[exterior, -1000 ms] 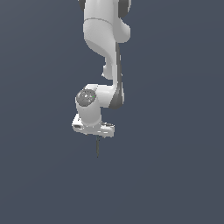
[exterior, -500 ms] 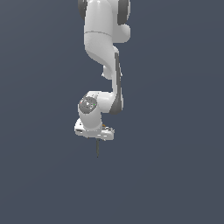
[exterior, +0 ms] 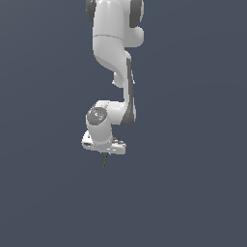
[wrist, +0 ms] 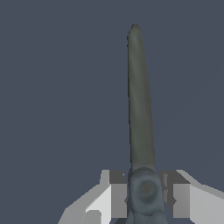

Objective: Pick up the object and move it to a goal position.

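My white gripper (exterior: 105,152) hangs under the arm in the middle of the exterior view. It is shut on the scissors. Their long thin dark blades (exterior: 103,164) point down below the hand, and a small orange bit of a handle (exterior: 115,140) shows beside the hand. In the wrist view the closed blades (wrist: 140,109) run straight away from the gripper (wrist: 145,194). The two fingers (wrist: 114,194) press on either side of the dark pivot (wrist: 145,189). The ring handles are hidden in that view.
Only a plain dark grey-blue background surrounds the arm (exterior: 116,53) in both views. No table edge, goal marker or other object shows.
The hand has sunk slightly and turned a little at the wrist, with the scissors now gripped. The blade tip has swung a little to the left.
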Robot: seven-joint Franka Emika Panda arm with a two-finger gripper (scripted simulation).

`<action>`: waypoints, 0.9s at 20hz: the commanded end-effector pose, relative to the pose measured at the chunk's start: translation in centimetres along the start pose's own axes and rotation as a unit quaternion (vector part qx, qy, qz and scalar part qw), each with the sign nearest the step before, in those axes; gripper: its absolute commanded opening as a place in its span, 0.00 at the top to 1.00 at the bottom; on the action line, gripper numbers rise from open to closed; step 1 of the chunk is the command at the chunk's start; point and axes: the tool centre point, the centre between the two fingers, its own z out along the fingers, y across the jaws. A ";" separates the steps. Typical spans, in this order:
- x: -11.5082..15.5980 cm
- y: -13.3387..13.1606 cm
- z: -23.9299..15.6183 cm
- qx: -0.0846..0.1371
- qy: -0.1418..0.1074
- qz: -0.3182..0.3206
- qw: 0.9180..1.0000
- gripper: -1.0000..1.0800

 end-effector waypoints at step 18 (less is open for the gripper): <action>0.4 -3.2 -5.3 -0.008 0.034 0.049 0.998 1.00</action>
